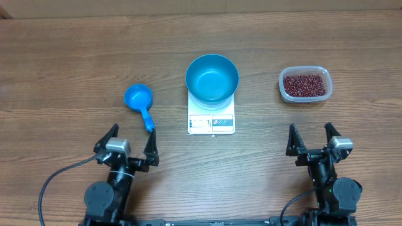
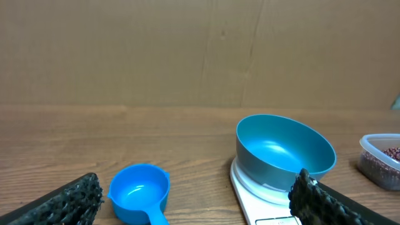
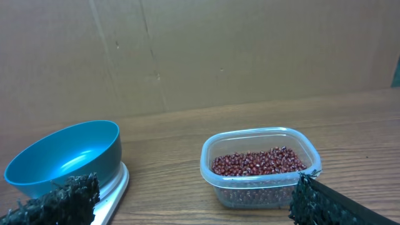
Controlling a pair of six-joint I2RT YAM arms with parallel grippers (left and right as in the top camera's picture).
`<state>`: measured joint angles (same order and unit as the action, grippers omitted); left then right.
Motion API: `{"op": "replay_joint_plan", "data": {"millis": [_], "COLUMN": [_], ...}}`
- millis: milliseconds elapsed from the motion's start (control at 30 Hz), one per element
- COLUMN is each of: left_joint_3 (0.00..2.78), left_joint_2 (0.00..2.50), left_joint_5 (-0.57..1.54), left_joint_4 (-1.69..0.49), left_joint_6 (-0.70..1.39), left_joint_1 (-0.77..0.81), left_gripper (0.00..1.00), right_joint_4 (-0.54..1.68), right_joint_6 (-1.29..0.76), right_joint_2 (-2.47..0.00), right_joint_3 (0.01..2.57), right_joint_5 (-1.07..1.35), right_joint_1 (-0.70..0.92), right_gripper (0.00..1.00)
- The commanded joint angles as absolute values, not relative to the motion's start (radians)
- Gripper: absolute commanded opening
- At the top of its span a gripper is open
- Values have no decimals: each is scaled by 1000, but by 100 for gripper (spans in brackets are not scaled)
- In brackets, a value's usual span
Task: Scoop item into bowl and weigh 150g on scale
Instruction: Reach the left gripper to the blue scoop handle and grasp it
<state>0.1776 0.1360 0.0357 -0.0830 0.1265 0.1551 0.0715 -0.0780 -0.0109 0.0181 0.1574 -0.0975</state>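
The empty bowl [image 1: 212, 77] sits on the scale [image 1: 211, 123] mid-counter [image 1: 63, 63], ready for weighing. The beans [image 1: 304, 84] wait in a clear tub [image 1: 284, 94] to the right, and the scoop [image 1: 139, 99] lies left, handle toward the left gripper [image 1: 133, 130]. It and the right gripper [image 1: 310, 127] sit near, spread wide and empty.

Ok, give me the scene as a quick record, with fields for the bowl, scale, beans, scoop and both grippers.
bowl: blue, empty, sitting on the scale
scale: white, display too small to read
beans: in the clear tub, right of the scale
scoop: blue, empty, lying on the table left of the scale
left gripper: open, holding nothing, just short of the scoop's handle
right gripper: open, holding nothing, short of the tub
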Motion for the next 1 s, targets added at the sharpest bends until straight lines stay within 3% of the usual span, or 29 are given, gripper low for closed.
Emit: {"op": "replay_joint_plan", "data": {"millis": [0, 333, 700, 967], "left_joint_3": [253, 551, 1104, 1145], "left_joint_2": [216, 567, 1071, 1259], "left_joint_5": [55, 96, 272, 268], "left_joint_4": [-82, -208, -637, -764], "left_joint_6": [108, 112, 50, 18], "left_joint_1": [149, 149, 149, 153], "left_gripper": [100, 100, 100, 100], "right_joint_4": [67, 67, 67, 67], "right_joint_6": [-82, -82, -82, -82], "right_joint_2": [-3, -3, -3, -3], "right_joint_3": [8, 8, 8, 8], "right_joint_5": [154, 154, 154, 154], "right_joint_1": [-100, -100, -100, -100], "right_gripper": [100, 100, 100, 100]}}
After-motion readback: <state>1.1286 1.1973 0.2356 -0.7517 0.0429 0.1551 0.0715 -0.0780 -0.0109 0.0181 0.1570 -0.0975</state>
